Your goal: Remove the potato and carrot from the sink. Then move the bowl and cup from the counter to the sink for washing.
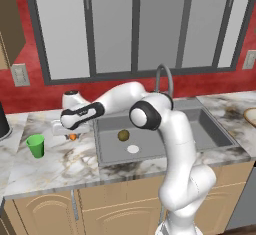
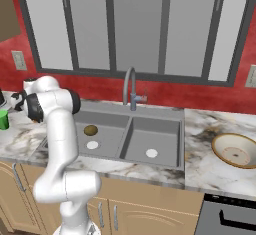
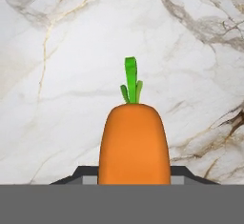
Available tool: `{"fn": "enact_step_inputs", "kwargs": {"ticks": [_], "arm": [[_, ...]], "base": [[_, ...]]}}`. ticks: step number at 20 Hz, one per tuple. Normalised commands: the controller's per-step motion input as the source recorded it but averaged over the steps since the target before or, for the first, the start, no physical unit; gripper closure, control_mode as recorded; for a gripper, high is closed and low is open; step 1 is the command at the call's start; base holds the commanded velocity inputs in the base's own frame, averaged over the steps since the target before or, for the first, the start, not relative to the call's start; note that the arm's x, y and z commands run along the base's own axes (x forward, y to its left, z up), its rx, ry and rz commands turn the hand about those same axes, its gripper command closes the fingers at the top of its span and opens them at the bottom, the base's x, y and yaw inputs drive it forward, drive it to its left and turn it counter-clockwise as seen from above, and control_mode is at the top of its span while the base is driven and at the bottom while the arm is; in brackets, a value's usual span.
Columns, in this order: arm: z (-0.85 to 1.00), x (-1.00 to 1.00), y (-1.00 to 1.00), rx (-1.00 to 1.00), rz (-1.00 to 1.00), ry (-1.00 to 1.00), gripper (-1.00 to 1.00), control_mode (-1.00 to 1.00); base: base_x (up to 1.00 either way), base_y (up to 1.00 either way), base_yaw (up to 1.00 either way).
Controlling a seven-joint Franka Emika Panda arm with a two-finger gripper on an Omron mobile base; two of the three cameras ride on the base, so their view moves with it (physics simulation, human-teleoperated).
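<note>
The carrot (image 3: pixel 134 144) was bright orange with a small vivid green top. The counter (image 3: pixel 71 51) under it was white marble run through with grey-brown and faint gold veins. The cup (image 1: pixel 36 145) was bright green. The sink (image 2: pixel 150 129) was plain mid-grey, with a white round drain disc (image 2: pixel 151 153) in each basin. The potato (image 1: pixel 123 135) was olive-brown. The bowl (image 2: pixel 235 150) was tan-beige with a paler inside. The wall (image 2: pixel 165 91) was deep red, and the cabinets (image 1: pixel 120 209) were tan wood.
</note>
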Motion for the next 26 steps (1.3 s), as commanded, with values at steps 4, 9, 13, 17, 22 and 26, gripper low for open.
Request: {"fn": "enact_step_inputs", "kwargs": {"ticks": [4,9,13,17,22,26], "arm": [[-0.26,0.08,0.01,0.00,0.00,0.00,1.00,-1.00],[-0.25,0.02,0.00,0.00,0.00,0.00,-1.00,-1.00],[-0.15,0.02,-0.04,0.00,0.00,0.01,-1.00,-1.00],[0.03,0.00,-0.02,0.00,0.00,-0.04,-1.00,-1.00],[0.26,0.00,0.00,0.00,0.00,-0.05,-1.00,-1.00],[0.37,0.00,-0.02,-0.01,0.00,-0.03,-1.00,-1.00]], "base": [[0.00,0.00,0.00],[0.00,0.00,0.00],[0.00,0.00,0.00],[0.00,0.00,0.00],[0.00,0.00,0.00],[0.00,0.00,0.00]]}}
